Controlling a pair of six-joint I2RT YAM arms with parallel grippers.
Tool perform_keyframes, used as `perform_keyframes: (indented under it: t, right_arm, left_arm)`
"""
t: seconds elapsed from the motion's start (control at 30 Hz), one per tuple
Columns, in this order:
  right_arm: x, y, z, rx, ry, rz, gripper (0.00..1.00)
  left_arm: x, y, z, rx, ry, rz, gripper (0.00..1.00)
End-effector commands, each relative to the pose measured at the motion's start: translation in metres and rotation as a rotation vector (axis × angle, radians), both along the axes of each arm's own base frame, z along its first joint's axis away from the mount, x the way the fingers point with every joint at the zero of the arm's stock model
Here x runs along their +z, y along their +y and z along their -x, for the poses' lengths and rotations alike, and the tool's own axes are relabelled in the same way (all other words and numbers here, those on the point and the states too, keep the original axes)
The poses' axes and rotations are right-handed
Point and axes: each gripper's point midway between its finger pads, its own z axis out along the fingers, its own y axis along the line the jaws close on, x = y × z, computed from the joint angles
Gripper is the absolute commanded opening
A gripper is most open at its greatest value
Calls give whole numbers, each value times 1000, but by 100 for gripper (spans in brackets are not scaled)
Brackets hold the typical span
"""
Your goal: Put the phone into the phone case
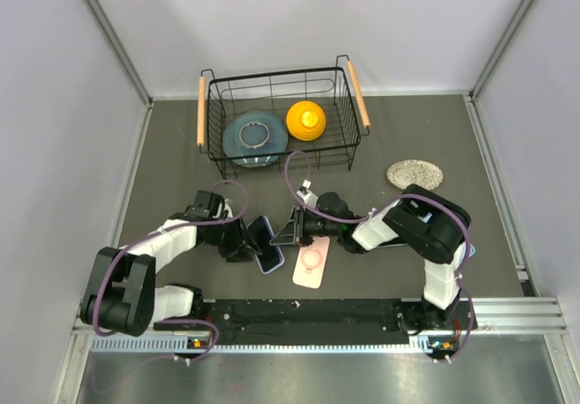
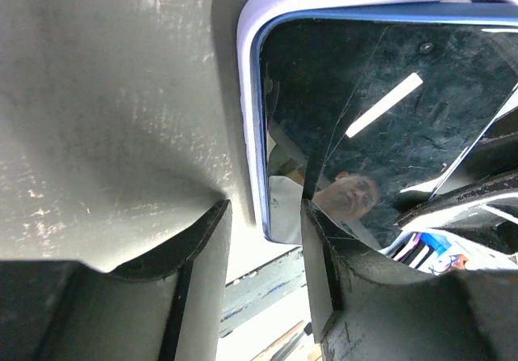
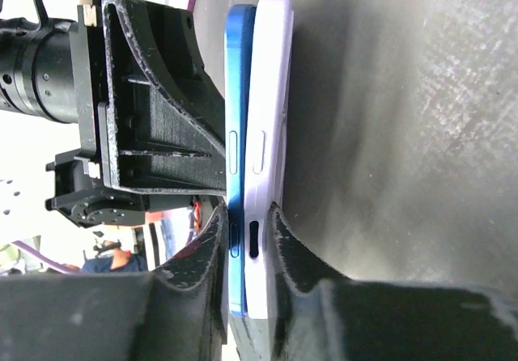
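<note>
A blue phone [image 1: 265,244] lies against a lavender case [image 2: 251,21] on the grey mat, just ahead of and between the arms. In the right wrist view the phone's blue edge [image 3: 237,94] lies flush against the case's side [image 3: 271,94]. My right gripper [image 3: 247,231] is shut on both, squeezing them together at the side buttons; in the top view it [image 1: 283,234] is at the phone's right edge. My left gripper [image 2: 265,215] is open at the phone's left corner, one finger [image 2: 324,248] over the dark screen [image 2: 388,110], the other over the mat. It also shows in the top view [image 1: 243,241].
A pink phone case [image 1: 311,266] with a ring lies just right of the phone. A black wire basket [image 1: 210,141] at the back holds a blue plate [image 1: 254,139] and a yellow object [image 1: 305,120]. A speckled pad [image 1: 415,173] lies at the right.
</note>
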Motion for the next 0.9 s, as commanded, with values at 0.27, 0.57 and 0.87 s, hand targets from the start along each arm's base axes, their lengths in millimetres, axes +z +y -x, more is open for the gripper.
perform_keyframes:
  t: [0.27, 0.57, 0.87]
  right_arm:
    - [50, 21, 13, 103, -78, -197, 29]
    - [44, 19, 14, 100, -62, -172, 0]
    - [34, 14, 16, 113, -72, -99, 27]
  left_arm:
    - [-3, 2, -12, -10, -32, -46, 49]
    - [2, 1, -12, -6, -51, -34, 55]
    - [6, 1, -12, 4, -54, -32, 59]
